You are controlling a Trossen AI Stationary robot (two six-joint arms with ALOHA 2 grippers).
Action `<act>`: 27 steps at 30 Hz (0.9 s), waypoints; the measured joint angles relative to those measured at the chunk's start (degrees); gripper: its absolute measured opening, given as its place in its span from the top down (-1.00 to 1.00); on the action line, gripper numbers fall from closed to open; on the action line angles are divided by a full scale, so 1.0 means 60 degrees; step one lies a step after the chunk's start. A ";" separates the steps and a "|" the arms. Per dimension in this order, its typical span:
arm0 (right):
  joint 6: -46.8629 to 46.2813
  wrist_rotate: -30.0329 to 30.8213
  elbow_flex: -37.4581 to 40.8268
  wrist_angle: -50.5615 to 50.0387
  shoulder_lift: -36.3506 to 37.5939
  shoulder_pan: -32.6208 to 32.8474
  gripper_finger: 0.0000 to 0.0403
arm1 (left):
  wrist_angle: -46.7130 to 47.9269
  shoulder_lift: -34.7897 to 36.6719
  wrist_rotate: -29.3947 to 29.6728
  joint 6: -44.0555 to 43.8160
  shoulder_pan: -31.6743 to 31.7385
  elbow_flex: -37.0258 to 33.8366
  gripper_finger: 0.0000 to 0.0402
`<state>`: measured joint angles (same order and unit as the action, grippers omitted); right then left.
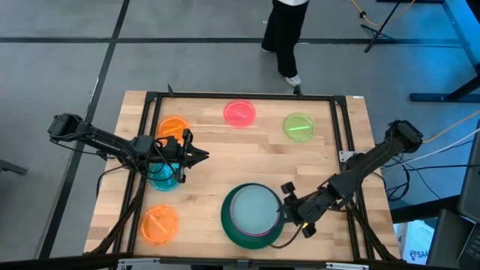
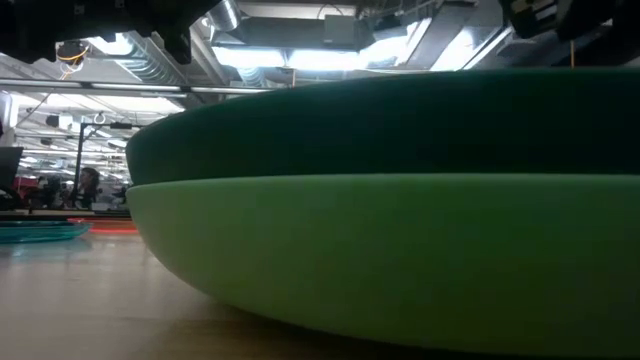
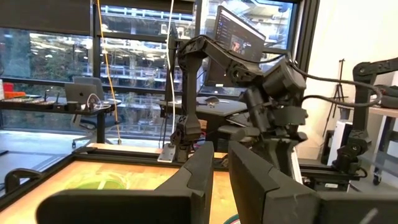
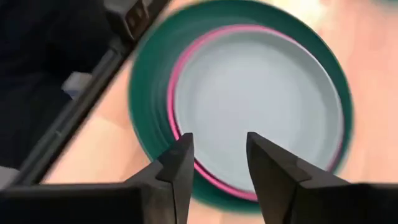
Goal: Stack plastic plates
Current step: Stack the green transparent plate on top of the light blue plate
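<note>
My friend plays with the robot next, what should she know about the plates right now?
Left gripper: above the teal plate, beside one orange plate; whether it grips anything is unclear.
Right gripper: open, empty, over the near edge of the stack.
Done: grey-blue plate on magenta plate inside the dark green plate, which sits on the mint plate.
Left: five small plates lie apart on the table: teal, two orange (second), pink-red, lime. All need stacking.
</note>
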<state>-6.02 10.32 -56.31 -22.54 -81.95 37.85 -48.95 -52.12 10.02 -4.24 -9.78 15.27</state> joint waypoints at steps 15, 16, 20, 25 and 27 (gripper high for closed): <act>-0.0352 0.2853 0.0095 -0.2197 0.0030 -0.0273 0.31 | 0.0000 -0.0006 -0.0004 -0.0282 0.0000 0.0000 0.79; -0.0379 0.2856 0.0202 -0.2225 0.0068 -0.0400 0.31 | -0.0004 -0.0010 -0.0004 -0.0282 0.0000 0.0000 0.79; -0.0405 0.2856 0.0912 -0.2231 0.0420 -0.1050 0.31 | -0.0050 -0.0148 -0.0092 -0.0279 0.0000 0.0000 0.79; -0.0551 0.2860 0.1955 -0.2167 0.1298 -0.2154 0.31 | -0.0109 -0.0327 -0.0088 -0.0276 -0.0004 0.0007 0.79; -0.0628 0.2856 0.2319 -0.2108 0.1688 -0.2604 0.31 | -0.0175 -0.0376 -0.0020 -0.0275 -0.0004 0.0007 0.79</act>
<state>-9.79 27.46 -42.40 -35.19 -71.83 22.22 -50.00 -54.38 9.90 -5.89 -9.80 15.31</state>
